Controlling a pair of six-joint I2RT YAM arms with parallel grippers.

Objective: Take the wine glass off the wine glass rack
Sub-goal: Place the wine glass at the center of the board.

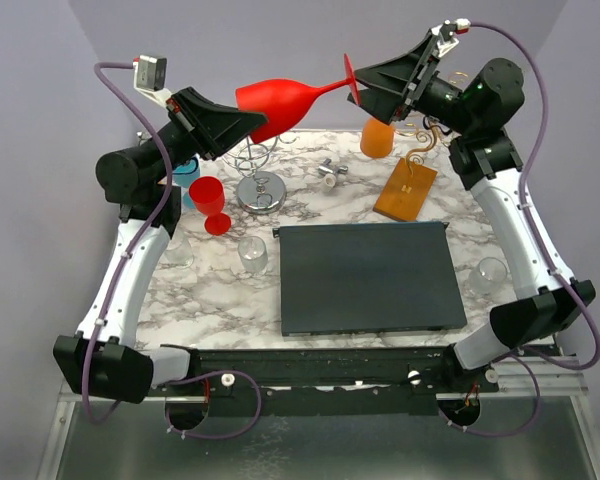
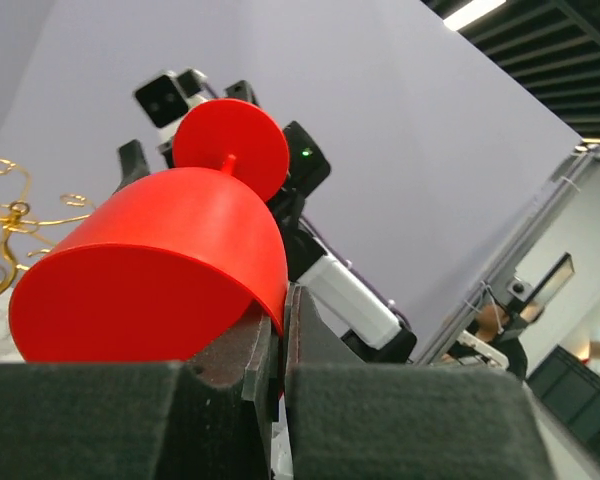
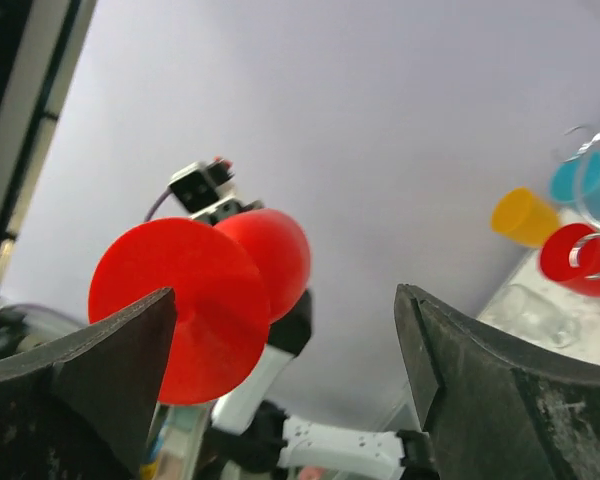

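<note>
Item: wine glass (image 1: 280,98), red, horizontal in mid-air, upper centre, clear of wine glass rack (image 1: 406,190). Held by left claw (image 1: 260,125), clamped on bowl rim; right claw (image 1: 362,88) wide at foot. Step: handover. Next, likely: lower to worktop (image 1: 210,290).

Left arm (image 1: 130,262) & right arm (image 1: 515,225) match: white shells on the long links, black round motor housings at joints, black blocks at the shoulders. Left tool (image 1: 263,122) & right tool (image 1: 358,82) are black, wedge-shaped; fingers (image 3: 480,380) dk grey, matte, scuffed. One purple cable (image 1: 110,68) per arm, running to a small grey/white cam box (image 1: 148,72) at the wrist. Green LED (image 1: 471,87) on right arm's upper joint.
</note>
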